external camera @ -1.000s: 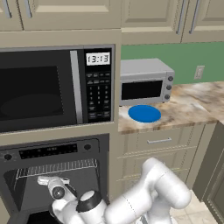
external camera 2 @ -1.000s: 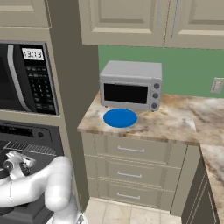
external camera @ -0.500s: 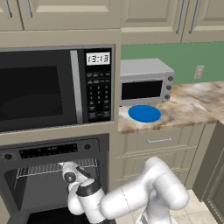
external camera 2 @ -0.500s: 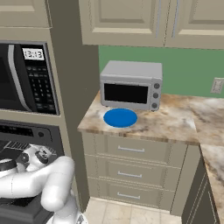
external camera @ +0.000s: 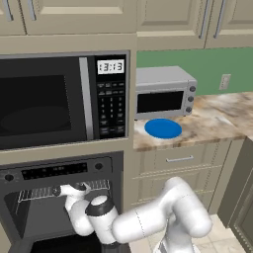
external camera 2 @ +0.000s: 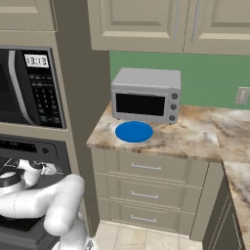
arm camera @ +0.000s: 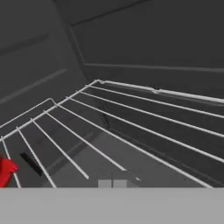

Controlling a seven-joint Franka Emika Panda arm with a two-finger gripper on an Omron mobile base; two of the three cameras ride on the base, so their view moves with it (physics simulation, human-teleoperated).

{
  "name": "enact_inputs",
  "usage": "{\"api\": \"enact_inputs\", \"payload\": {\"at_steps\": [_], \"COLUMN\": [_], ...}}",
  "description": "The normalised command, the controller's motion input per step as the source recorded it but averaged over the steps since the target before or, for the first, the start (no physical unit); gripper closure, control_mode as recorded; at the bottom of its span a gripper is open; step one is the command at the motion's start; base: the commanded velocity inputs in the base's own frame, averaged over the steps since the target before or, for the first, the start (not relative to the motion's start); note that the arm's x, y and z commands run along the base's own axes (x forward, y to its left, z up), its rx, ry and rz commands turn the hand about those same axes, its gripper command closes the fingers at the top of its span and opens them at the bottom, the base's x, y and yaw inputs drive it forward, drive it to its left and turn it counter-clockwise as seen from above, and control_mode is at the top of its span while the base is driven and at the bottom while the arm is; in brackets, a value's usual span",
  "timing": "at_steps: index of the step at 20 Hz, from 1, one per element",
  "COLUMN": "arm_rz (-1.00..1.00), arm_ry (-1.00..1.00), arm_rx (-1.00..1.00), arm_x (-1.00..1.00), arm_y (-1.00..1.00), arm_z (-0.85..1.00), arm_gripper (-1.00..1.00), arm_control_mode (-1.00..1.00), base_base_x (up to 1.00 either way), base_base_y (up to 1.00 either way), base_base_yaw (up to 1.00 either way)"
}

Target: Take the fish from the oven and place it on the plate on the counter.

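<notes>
The oven (external camera: 59,173) stands open under the microwave, its wire rack (arm camera: 109,127) across the dark cavity. My gripper (external camera: 63,190) is at the rack's front edge, pointing into the oven. In the hand view its fingertips (arm camera: 113,183) sit together, shut, with nothing between them. A bit of the red-orange fish (arm camera: 5,169) lies on the rack at the far left edge of the hand view, well to the left of the fingertips. The blue plate (external camera: 163,128) (external camera 2: 134,132) lies bare on the marbled counter (external camera: 217,121) (external camera 2: 195,139) in front of the toaster oven.
A black microwave (external camera: 54,106) is built in above the oven. The silver toaster oven (external camera: 163,96) (external camera 2: 145,100) stands behind the plate. Cream drawers (external camera 2: 146,193) run below the counter and upper cabinets (external camera 2: 161,22) hang above it.
The hand has risen from the lower oven opening to rack level and turned inward. The elbow has stayed about where it was. The gripper stayed shut.
</notes>
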Motion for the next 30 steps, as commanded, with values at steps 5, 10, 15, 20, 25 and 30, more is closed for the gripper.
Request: {"api": "enact_inputs", "payload": {"at_steps": [5, 10, 15, 20, 25, 30], "arm_rz": [0.2, 0.2, 0.18, 0.16, 0.12, 0.06], "arm_ry": [0.22, 0.36, 0.33, 0.32, 0.28, 0.22], "arm_rx": [-0.05, -0.05, -0.04, -0.04, -0.06, -0.23], "arm_x": [-1.0, -1.0, -1.0, -1.0, -1.0, -1.0], "arm_y": [-0.48, -0.45, -0.45, -0.42, -0.34, -0.02], "arm_z": [-1.0, -1.0, -1.0, -1.0, -1.0, -1.0], "arm_gripper": [1.0, 1.0, 1.0, 1.0, 1.0, 1.0], "arm_control_mode": [-1.0, -1.0, -1.0, -1.0, -1.0, -1.0], "base_base_x": [0.0, 0.0, 0.0, 0.0, 0.0, 0.0], "base_base_y": [0.0, 0.0, 0.0, 0.0, 0.0, 0.0], "base_base_yaw": [0.0, 0.0, 0.0, 0.0, 0.0, 0.0]}}
